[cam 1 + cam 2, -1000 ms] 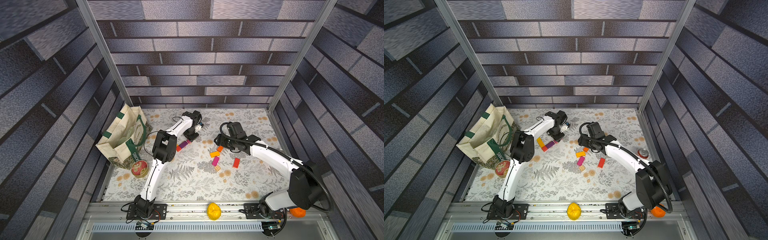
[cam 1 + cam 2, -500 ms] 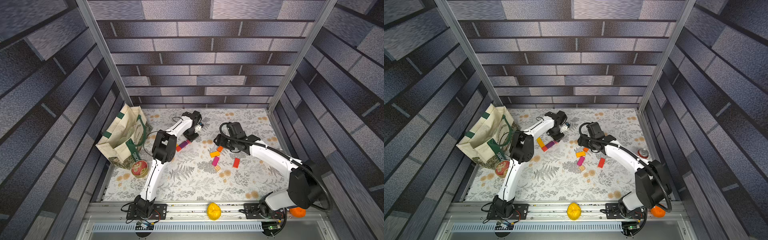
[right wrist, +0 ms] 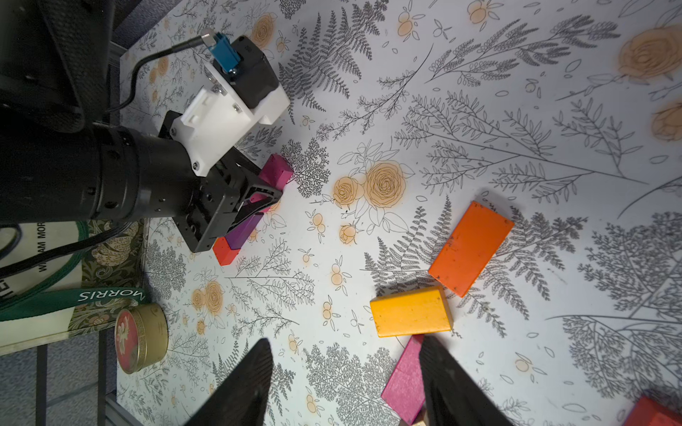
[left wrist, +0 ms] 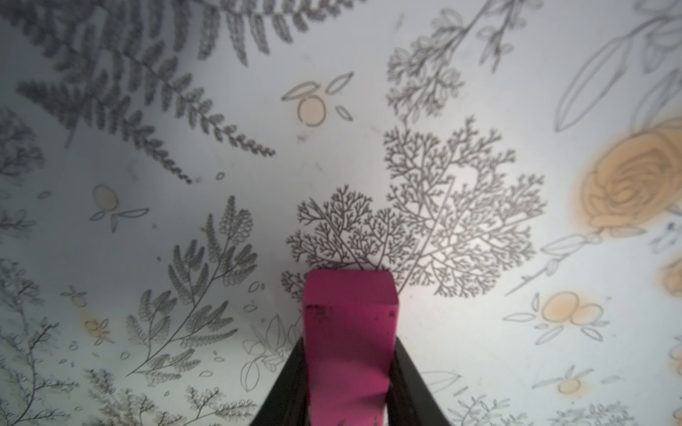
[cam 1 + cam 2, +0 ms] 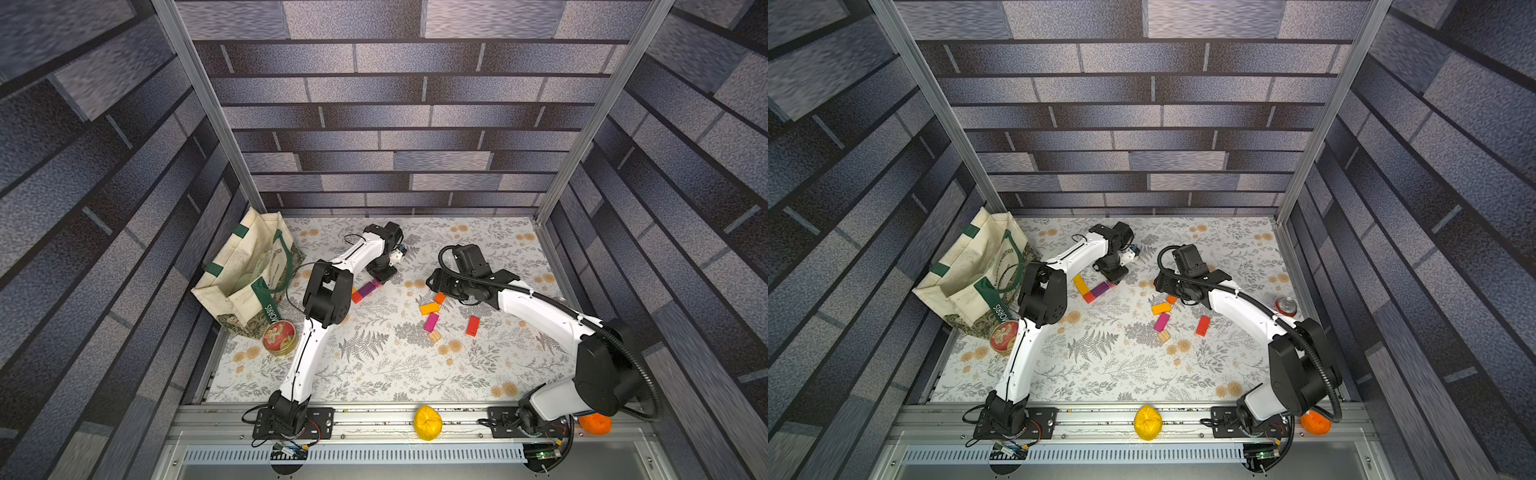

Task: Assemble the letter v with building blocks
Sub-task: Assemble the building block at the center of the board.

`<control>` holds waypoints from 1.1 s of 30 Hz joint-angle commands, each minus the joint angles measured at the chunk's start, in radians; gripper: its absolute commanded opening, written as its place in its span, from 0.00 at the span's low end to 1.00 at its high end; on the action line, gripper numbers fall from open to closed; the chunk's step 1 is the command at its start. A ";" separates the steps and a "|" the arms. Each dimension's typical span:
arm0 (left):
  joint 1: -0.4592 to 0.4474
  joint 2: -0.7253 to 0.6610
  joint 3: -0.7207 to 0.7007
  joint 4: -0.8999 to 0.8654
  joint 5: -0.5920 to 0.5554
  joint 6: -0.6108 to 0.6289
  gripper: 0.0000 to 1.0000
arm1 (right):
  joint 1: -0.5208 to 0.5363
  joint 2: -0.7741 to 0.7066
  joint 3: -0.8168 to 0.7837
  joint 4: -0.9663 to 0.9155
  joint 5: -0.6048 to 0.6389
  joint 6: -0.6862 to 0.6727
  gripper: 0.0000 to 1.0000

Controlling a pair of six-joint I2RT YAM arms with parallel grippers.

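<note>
In the left wrist view my left gripper [image 4: 348, 345] is shut on a magenta block [image 4: 350, 306] that rests on the floral mat. In both top views that block [image 5: 1111, 284] ends a row with a purple block [image 5: 1100, 289] and a red block [image 5: 1088, 297]. A yellow block [image 5: 1079, 282] angles off from the red one, so the two lines meet like a V. My right gripper [image 3: 347, 383] hovers open over loose blocks: orange [image 3: 470, 254], yellow-orange [image 3: 411, 311] and magenta [image 3: 404, 380]. A wood cube [image 5: 434, 336] and a red block [image 5: 472, 325] lie nearby.
A cream tote bag [image 5: 245, 282] and a round tin [image 5: 279, 336] stand at the mat's left edge. A red soda can [image 5: 1285, 306] stands by the right wall. A yellow lump [image 5: 427, 422] and an orange lump [image 5: 595, 423] sit on the front rail.
</note>
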 commanded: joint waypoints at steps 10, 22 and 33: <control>0.007 -0.016 -0.054 -0.020 -0.026 0.027 0.37 | -0.006 0.012 -0.008 0.024 -0.013 0.014 0.66; 0.000 0.010 -0.028 -0.012 -0.018 0.006 0.61 | -0.007 0.015 -0.009 0.023 -0.014 0.015 0.66; -0.007 0.026 0.045 -0.027 0.014 -0.026 0.70 | -0.006 0.025 -0.001 0.021 -0.017 0.013 0.66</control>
